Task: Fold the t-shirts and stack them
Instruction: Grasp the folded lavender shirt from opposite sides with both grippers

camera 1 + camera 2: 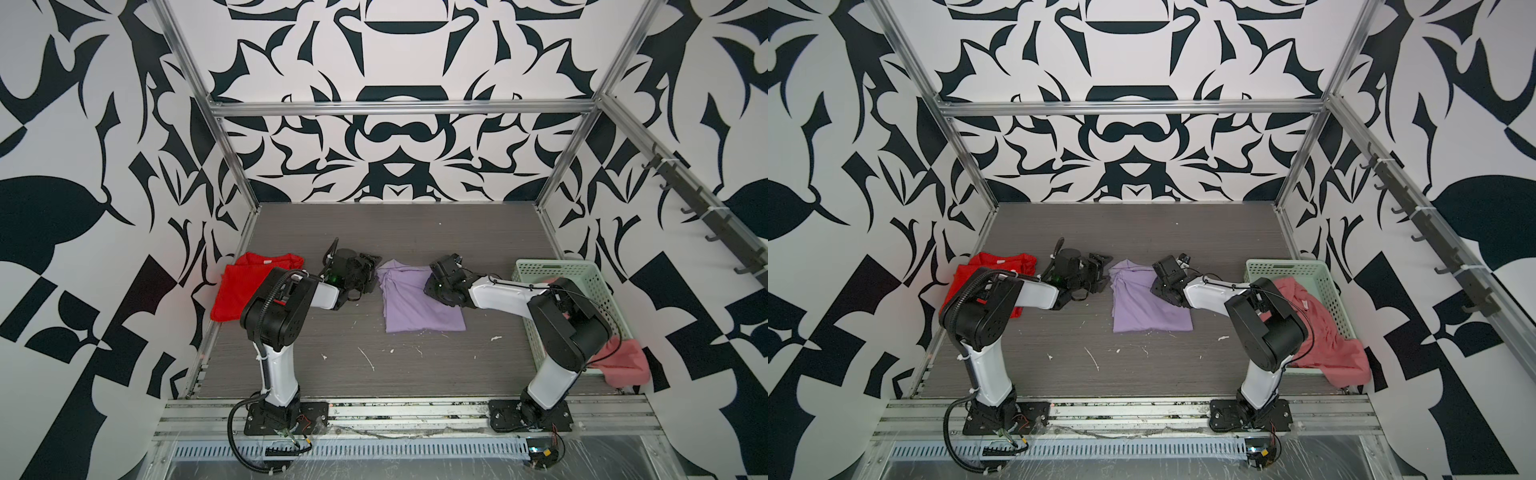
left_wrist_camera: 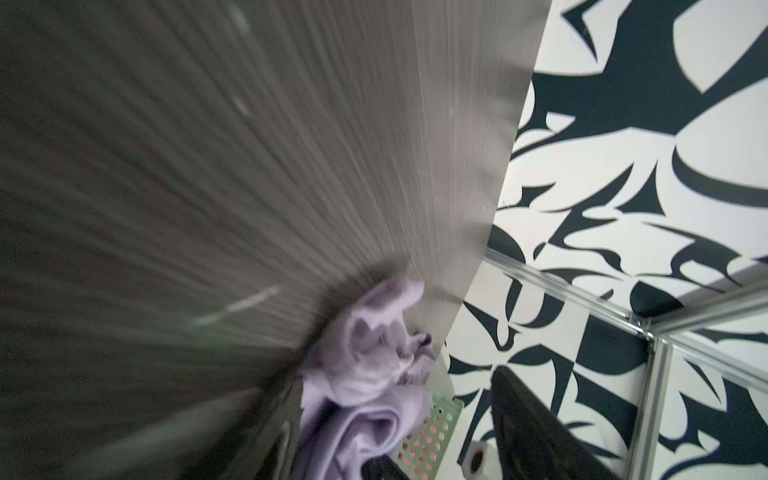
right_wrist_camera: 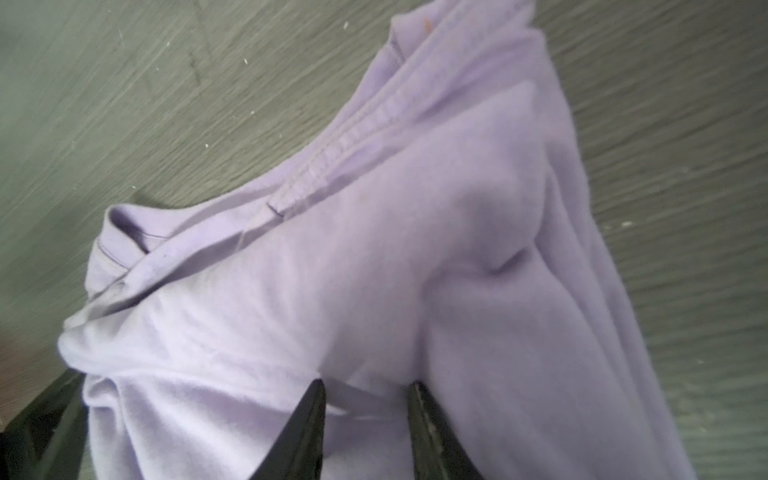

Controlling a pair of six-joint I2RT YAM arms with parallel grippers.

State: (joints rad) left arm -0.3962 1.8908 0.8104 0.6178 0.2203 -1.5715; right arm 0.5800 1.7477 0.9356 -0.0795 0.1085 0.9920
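The lilac t-shirt (image 1: 419, 307) (image 1: 1150, 309) lies partly folded mid-table, its far end bunched. My right gripper (image 1: 436, 272) (image 1: 1163, 270) sits over its far right part. In the right wrist view that gripper (image 3: 365, 388) is part open at a raised fold of the lilac t-shirt (image 3: 415, 208). My left gripper (image 1: 374, 272) (image 1: 1102, 272) stands open at the shirt's far left edge. In the blurred left wrist view the bunched lilac t-shirt (image 2: 365, 374) lies between its spread fingers (image 2: 536, 428). The red t-shirt (image 1: 237, 291) (image 1: 967, 282) lies at the left edge. The salmon pink t-shirt (image 1: 619, 361) (image 1: 1320, 332) hangs over the basket's near corner.
A pale green perforated basket (image 1: 557, 270) (image 1: 1283, 268) (image 2: 432, 440) stands at the right edge of the grey table (image 1: 374, 232). Small white scraps (image 1: 368, 359) dot the near half. Metal frame posts and patterned walls close in three sides.
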